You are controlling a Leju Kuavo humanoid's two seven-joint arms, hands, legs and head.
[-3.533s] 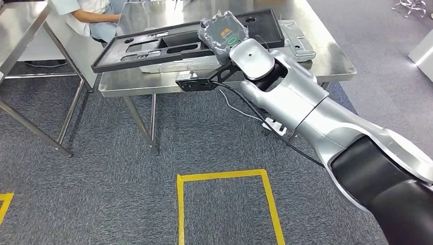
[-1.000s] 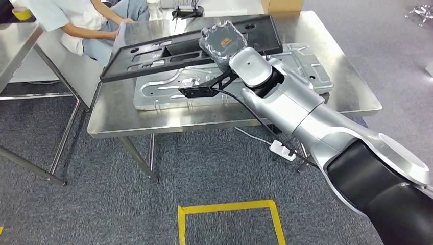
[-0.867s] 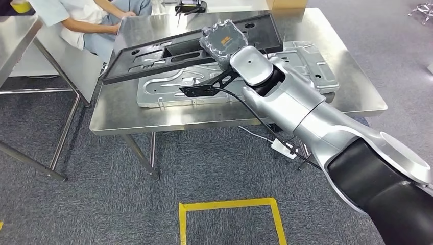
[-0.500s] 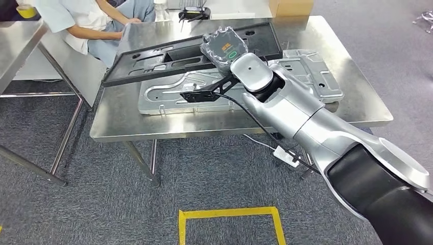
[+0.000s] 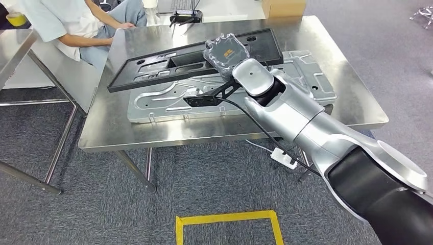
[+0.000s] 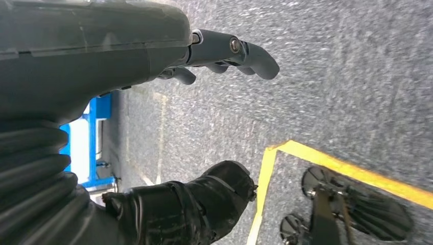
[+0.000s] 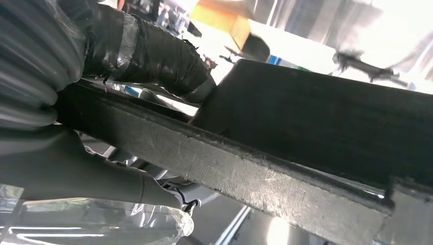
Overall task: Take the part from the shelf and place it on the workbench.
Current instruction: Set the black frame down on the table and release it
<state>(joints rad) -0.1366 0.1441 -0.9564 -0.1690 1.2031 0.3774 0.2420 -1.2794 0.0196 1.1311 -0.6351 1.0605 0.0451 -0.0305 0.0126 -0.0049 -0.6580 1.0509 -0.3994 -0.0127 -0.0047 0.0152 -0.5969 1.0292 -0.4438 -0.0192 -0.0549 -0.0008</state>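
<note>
One long black part (image 5: 191, 53), probably stiff and light, is held near its middle edge by the right hand (image 5: 227, 51).

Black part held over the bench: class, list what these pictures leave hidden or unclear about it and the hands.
1. Head view: the right hand covers its grip on the black part; any contact with the silver plate cannot be told.
2. Right wrist view: the part's edge blocks the bench; the background is overexposed.
3. Head view: the person is cut off by the edge.
4. Left wrist view: the left hand looks empty, though its cover hides the palm.
</note>
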